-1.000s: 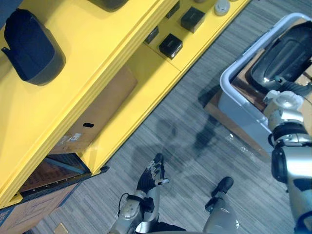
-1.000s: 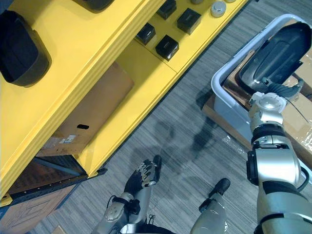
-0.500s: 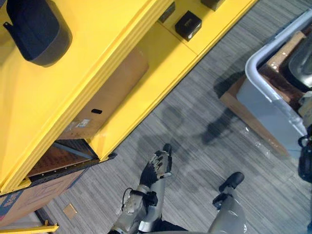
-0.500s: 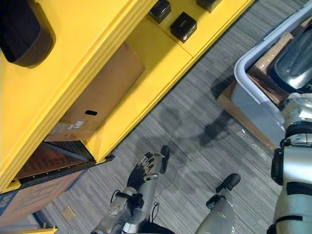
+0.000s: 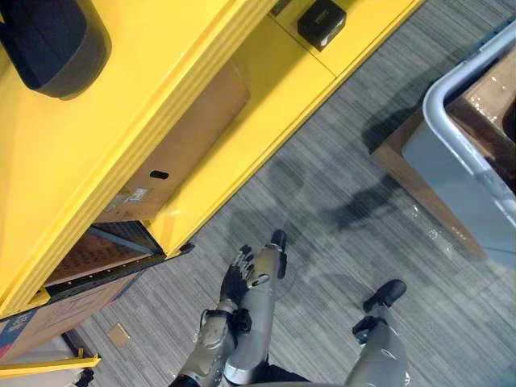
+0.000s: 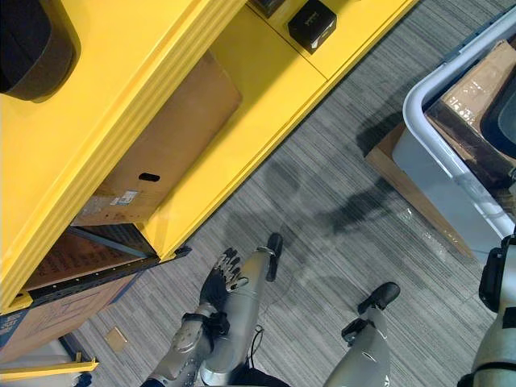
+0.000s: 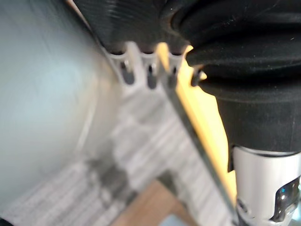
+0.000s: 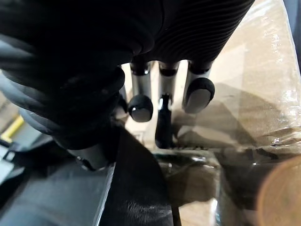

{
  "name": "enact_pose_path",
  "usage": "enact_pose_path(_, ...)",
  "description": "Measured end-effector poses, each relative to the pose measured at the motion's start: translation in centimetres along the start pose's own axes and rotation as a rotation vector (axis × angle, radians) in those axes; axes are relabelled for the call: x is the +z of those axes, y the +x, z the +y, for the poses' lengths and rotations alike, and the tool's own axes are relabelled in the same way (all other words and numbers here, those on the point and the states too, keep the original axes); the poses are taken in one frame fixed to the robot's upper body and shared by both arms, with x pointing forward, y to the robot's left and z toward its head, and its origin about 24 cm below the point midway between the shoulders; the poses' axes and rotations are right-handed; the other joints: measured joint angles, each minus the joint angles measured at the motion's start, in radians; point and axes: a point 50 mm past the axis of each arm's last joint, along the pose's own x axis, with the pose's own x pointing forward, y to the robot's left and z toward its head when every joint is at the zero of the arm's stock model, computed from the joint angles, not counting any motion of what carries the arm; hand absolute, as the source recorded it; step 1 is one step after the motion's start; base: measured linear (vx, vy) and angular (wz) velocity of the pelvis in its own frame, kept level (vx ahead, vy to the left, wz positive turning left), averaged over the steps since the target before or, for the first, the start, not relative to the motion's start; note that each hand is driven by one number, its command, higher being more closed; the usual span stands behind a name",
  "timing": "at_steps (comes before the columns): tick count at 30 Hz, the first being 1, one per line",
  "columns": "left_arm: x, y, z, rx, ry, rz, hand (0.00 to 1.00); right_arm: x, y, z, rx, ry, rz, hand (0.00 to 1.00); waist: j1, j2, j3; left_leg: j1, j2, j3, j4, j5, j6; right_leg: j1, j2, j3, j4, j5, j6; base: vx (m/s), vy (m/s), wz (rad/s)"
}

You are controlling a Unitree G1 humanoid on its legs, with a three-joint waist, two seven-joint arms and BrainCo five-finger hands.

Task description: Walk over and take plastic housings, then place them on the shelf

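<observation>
Yellow shelf (image 5: 173,97) edge borders open floor (image 5: 339,266); left robot hand (image 5: 239,276) slack-fingered, right robot hand (image 8: 140,92) of unclear grip.

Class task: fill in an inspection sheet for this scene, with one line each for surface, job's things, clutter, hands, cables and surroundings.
Surface: yellow shelf, with striped grey carpet floor in front.
Job's things: a dark plastic housing lies on the shelf's upper board; a second housing lies by the right hand.
Clutter: small black box on a lower board; cardboard box under the upper board; wrapped cardboard in the bin.
Hands: left hand open over the floor, holding nothing; right hand closing above the wrapped cardboard.
Cables: a thin black cable by the left wrist.
Surroundings: grey bin on a wooden board.
</observation>
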Motion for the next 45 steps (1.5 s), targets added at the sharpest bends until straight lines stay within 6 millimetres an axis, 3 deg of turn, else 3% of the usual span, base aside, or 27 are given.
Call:
enact_pose_path(3,0.1,-0.2,0.5,0.017,0.003,-0.003,0.0,0.1,-0.1,0.3,0.039,-0.025,-0.016,1.0,-0.005,-0.005,0.002,0.001,0.005,-0.001,0.001,0.001,0.0,0.003,0.006,0.0,-0.005,0.005,-0.005,-0.06,-0.033,-0.03)
enact_pose_path(6,0.2,-0.6,1.1,0.047,-0.007,-0.016,0.0,-0.8,-0.6,1.9,0.12,-0.11,-0.034,1.0,-0.031,-0.03,0.012,0.027,0.012,0.005,-0.004,0.001,0.0,0.031,0.013,0.003,-0.024,0.015,-0.007,-0.06,-0.038,-0.06)
enact_pose_path(7,0.4,-0.8,1.4,0.053,-0.002,-0.026,0.0,-2.0,-0.9,2.9,0.155,-0.192,-0.039,1.0,-0.035,-0.056,0.008,0.044,0.021,0.015,-0.014,0.002,-0.001,0.038,0.018,0.006,-0.031,0.017,-0.009,-0.06,-0.05,-0.13)
enact_pose_path(13,1.2,-1.2,1.6,0.026,0.005,-0.061,0.0,-4.6,-1.5,4.6,0.245,-0.405,-0.117,1.0,-0.071,-0.121,0.01,0.124,0.037,0.025,-0.072,0.026,-0.021,0.089,0.034,0.007,-0.044,0.012,-0.017,-0.05,-0.078,-0.04)
enact_pose_path(16,2.8,-1.1,0.6,-0.031,-0.006,-0.132,0.0,-5.4,-1.3,4.3,0.237,-0.484,-0.171,1.0,-0.094,-0.15,0.006,0.169,0.038,0.032,-0.125,0.053,-0.033,0.105,0.036,0.008,-0.044,0.005,-0.03,-0.05,-0.067,-0.01)
enact_pose_path(18,4.6,-0.6,-0.5,-0.096,0.042,-0.206,0.0,-5.4,-1.6,4.8,0.238,-0.569,-0.242,1.0,-0.127,-0.167,0.006,0.19,0.04,0.035,-0.158,0.073,-0.041,0.108,0.04,0.011,-0.042,0.0,-0.039,-0.09,-0.07,-0.03)
enact_pose_path(20,6.0,0.4,-1.6,-0.159,0.106,-0.244,0.0,-4.9,-2.0,5.2,0.234,-0.637,-0.31,1.0,-0.147,-0.173,0.006,0.211,0.049,0.05,-0.178,0.084,-0.045,0.107,0.043,0.022,-0.037,-0.002,-0.049,-0.09,-0.047,-0.2)
enact_pose_path(24,10.5,3.9,-4.5,-0.299,0.256,-0.333,0.0,-3.9,-3.1,6.6,0.235,-0.748,-0.436,1.0,-0.191,-0.187,0.0,0.237,0.071,0.082,-0.201,0.096,-0.055,0.092,0.058,0.064,-0.04,0.005,-0.069,-0.08,-0.021,-0.27)
enact_pose_path(26,13.2,5.8,-5.5,-0.35,0.329,-0.366,0.0,-4.1,-3.8,7.5,0.251,-0.77,-0.455,1.0,-0.211,-0.21,-0.013,0.237,0.079,0.103,-0.219,0.108,-0.059,0.066,0.065,0.087,-0.044,0.015,-0.081,-0.05,-0.023,-0.27)
enact_pose_path(28,15.0,7.5,-5.9,-0.35,0.36,-0.356,0.0,-3.9,-4.7,8.6,0.276,-0.78,-0.489,1.0,-0.23,-0.223,-0.019,0.239,0.089,0.122,-0.225,0.115,-0.061,0.048,0.072,0.105,-0.047,0.024,-0.091,-0.04,-0.034,-0.31)
enact_pose_path(32,17.5,10.5,-6.4,-0.317,0.357,-0.267,0.0,-1.7,-6.7,10.6,0.306,-0.764,-0.593,1.0,-0.28,-0.224,-0.02,0.233,0.097,0.153,-0.231,0.12,-0.062,0.013,0.078,0.142,-0.053,0.04,-0.1,-0.03,-0.027,-0.25)
enact_pose_path(35,17.6,11.7,-7.1,-0.319,0.292,-0.163,0.0,0.0,-8.4,11.9,0.332,-0.721,-0.644,1.0,-0.307,-0.225,-0.02,0.229,0.101,0.177,-0.232,0.122,-0.062,-0.011,0.079,0.166,-0.06,0.053,-0.097,-0.01,-0.023,-0.22)
enact_pose_path(41,17.5,12.4,-9.5,-0.369,0.14,-0.052,0.0,1.5,-10.2,13.0,0.319,-0.702,-0.746,1.0,-0.326,-0.225,-0.02,0.227,0.101,0.189,-0.233,0.122,-0.062,-0.025,0.079,0.181,-0.06,0.055,-0.097,0.0,-0.02,-0.07)
enact_pose_path(45,17.0,12.8,-10.1,-0.369,-0.002,0.04,0.0,4.2,-12.7,13.9,0.299,-0.613,-0.891,1.0,-0.334,-0.224,-0.02,0.227,0.1,0.213,-0.237,0.122,-0.062,-0.051,0.076,0.208,-0.055,0.057,-0.094,-0.01,-0.018,-0.14)
